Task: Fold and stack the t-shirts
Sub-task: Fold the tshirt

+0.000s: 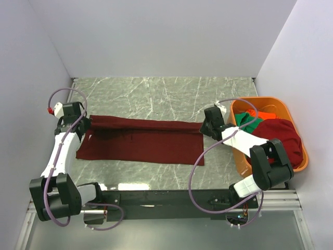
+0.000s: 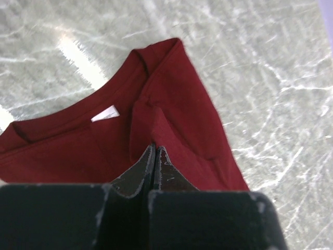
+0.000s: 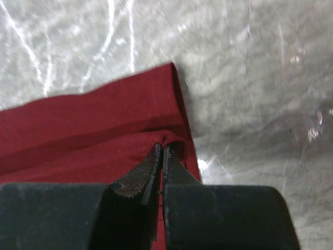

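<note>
1. At the left hand: pinched shut on a raised fold of the maroon t-shirt, just inside the collar, near the white label.
2. At the right hand: pinched shut on the edge of the same shirt, at its opposite end.
3. Between both hands: spread in a long band on the marbled surface, far edge turned over.
4. Right of that: orange basket holding a green t-shirt, an orange-red t-shirt and a second maroon t-shirt, heaped unfolded.
</note>
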Robot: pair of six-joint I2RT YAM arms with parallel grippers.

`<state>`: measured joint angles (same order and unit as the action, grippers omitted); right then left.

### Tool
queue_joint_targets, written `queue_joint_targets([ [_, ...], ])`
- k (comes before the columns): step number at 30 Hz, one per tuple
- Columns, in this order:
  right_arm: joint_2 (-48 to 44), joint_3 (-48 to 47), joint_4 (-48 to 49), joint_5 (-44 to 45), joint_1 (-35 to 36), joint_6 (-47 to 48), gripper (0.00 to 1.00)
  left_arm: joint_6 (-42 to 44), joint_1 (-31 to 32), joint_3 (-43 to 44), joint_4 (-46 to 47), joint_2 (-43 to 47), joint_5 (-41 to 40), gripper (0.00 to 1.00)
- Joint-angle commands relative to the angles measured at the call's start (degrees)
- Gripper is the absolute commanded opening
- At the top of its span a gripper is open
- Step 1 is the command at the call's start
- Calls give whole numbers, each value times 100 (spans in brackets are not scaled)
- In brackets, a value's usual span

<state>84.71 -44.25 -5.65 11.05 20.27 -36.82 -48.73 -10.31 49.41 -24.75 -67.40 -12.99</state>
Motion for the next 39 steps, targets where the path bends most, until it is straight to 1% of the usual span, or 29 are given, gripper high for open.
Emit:
queue_joint_targets([
  [1,-279,240,248,47,38,-115,0,57,-59,-220,67,200,104,0],
  [3,-288,320,318,3,38,-168,0,-13,-59,-335,146,218,174,0],
  [4,-288,390,336,-24,38,-185,3,-31,-68,-448,172,227,227,0],
  [5,-323,417,345,-76,38,-211,13,-49,-59,-493,190,209,245,0],
  [6,-471,487,293,-251,38,-290,33,-101,-59,-589,208,140,297,0],
  [7,-473,487,293,-252,38,-291,33,-110,-59,-590,208,139,297,0],
  [8,-542,548,284,-270,38,-317,37,-136,-59,-625,208,113,306,0],
  [9,-665,575,223,-279,38,-343,46,-145,-59,-634,208,95,306,0],
  [10,-718,575,170,-235,38,-396,49,-146,-77,-660,225,86,324,0],
  [19,-894,496,-68,-296,29,-598,50,-146,-86,-669,234,86,324,0],
  [24,-798,496,-287,-261,29,-590,50,-145,-94,-713,252,86,350,0],
  [30,-728,812,-78,-349,38,-669,48,-172,-94,-792,322,95,420,0],
  [39,-306,742,160,-569,38,-748,44,-189,-94,-845,366,77,464,0],
])
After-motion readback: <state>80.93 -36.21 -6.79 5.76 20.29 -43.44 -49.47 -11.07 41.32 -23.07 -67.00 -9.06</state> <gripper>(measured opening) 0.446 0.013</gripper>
